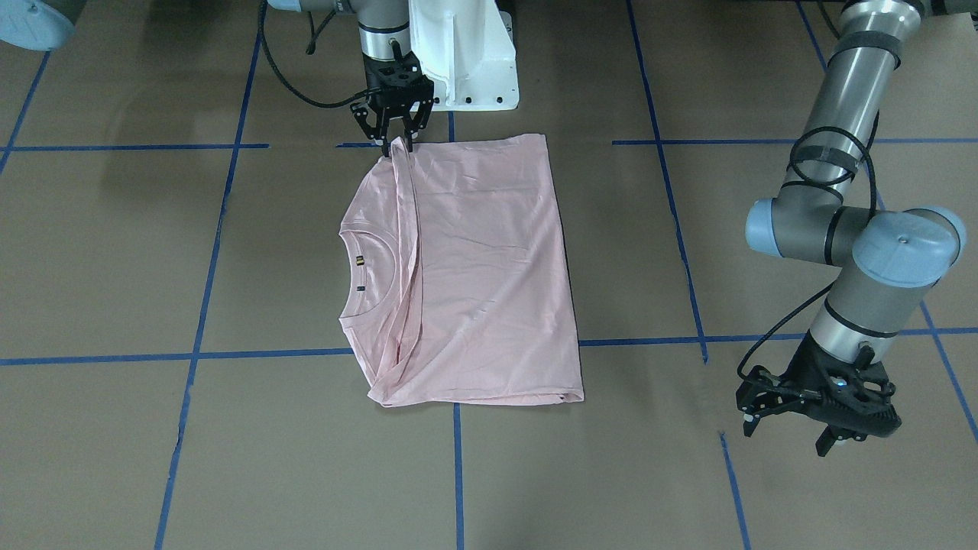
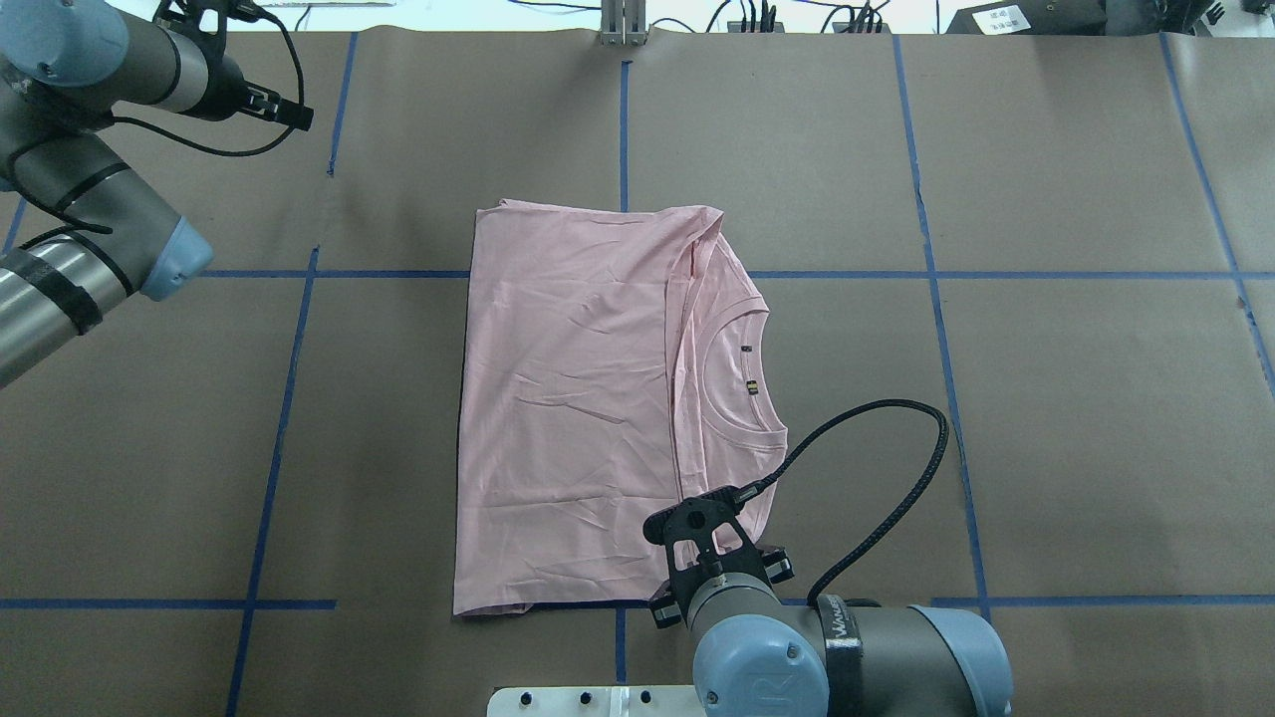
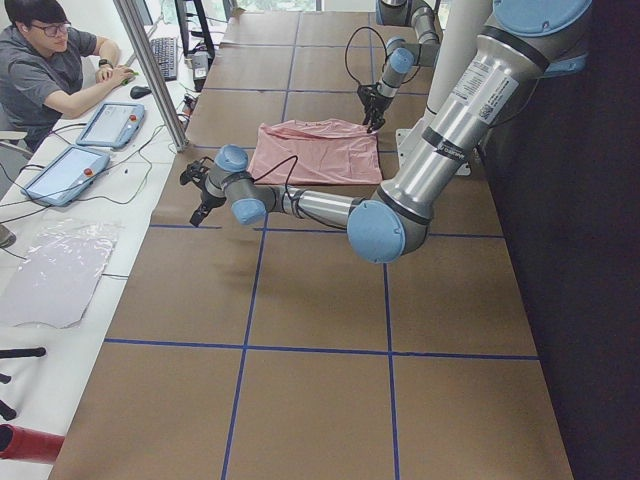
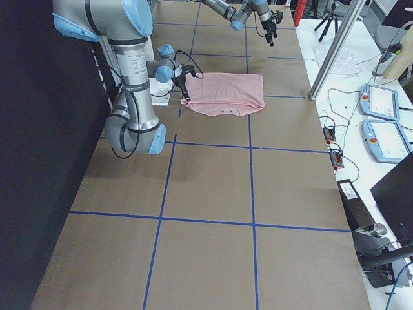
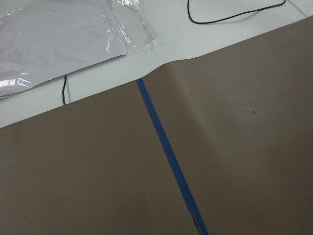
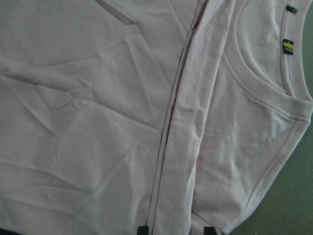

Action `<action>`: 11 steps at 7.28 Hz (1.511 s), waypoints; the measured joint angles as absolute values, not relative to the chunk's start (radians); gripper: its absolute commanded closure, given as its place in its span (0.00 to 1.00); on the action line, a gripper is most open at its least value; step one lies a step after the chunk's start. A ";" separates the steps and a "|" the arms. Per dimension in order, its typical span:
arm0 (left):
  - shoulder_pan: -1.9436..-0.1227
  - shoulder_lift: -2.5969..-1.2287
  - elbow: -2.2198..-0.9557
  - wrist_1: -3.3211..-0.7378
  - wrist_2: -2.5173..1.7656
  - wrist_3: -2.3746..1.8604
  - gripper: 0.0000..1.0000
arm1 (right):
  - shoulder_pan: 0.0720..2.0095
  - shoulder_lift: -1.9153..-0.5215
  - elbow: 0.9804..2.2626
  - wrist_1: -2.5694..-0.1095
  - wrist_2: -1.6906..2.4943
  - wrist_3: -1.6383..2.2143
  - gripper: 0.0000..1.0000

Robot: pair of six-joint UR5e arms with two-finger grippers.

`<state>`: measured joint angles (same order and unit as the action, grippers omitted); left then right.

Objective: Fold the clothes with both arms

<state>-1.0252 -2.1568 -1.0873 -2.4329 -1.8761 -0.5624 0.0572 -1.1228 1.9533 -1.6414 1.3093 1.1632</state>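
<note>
Pink cotton was the job. The pale pink short-sleeved cotton T-shirt [image 1: 489, 275] lay flat on the brown paper-covered worktop [image 1: 153, 267], about mid-worktop and nearer the robot's edge. It was doubled over, plain side up, w/ the ribbed collar [image 2: 742, 373] toward the robot's right and a stitched hem strip [image 6: 178, 147] running just beside it across the tee.

The black two-finger R tool [image 1: 397, 147] stood at the tee's robot-side edge, pointing down. Its fingertips [image 6: 143, 228] sat narrowly apart, one either side of the hem strip's end. The cloth btwn them looked drawn up, not flat, but the jaws were still closing, so I judged nothing was clamped yet. The black two-finger L tool [image 1: 787, 434] hung near the far edge on the robot's left, well apart from the tee, jaws spread, holding nothing.

Handling, as a judgement: light, limp, thin fabric w/ no stiffness, so it would sag and drag if lifted by one point. Layers could slip apart, esp. the top flap. Best hold was prob. the hem strip's end and the matching far-edge corner, one tool each, pinching all layers together.
</note>
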 measured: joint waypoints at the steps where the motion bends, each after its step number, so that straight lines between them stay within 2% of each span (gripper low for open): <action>1: -1.025 -2.157 -1.088 -2.433 -1.876 -0.563 0.00 | 0.044 -1.124 1.954 -1.643 1.313 1.156 0.63; 2: -1.025 -2.157 -1.088 -2.433 -1.876 -0.563 0.00 | 0.031 -1.125 1.954 -1.644 1.315 1.153 0.64; 4: -1.025 -2.157 -1.088 -2.434 -1.876 -0.563 0.00 | 0.020 -1.126 1.950 -1.644 1.315 1.152 0.97; 5: -1.025 -2.157 -1.088 -2.434 -1.876 -0.563 0.00 | 0.020 -1.127 1.949 -1.644 1.314 1.152 1.00; 9: -1.025 -2.157 -1.089 -2.436 -1.876 -0.563 0.00 | 0.034 -1.132 1.963 -1.643 1.301 1.160 1.00; 11: -1.025 -2.156 -1.092 -2.435 -1.876 -0.563 0.00 | 0.037 -1.190 2.010 -1.639 1.293 1.189 1.00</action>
<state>-1.0247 -2.1558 -1.0922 -2.4346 -1.8761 -0.5630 0.0369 -1.1902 2.0100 -1.6385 1.2933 1.1888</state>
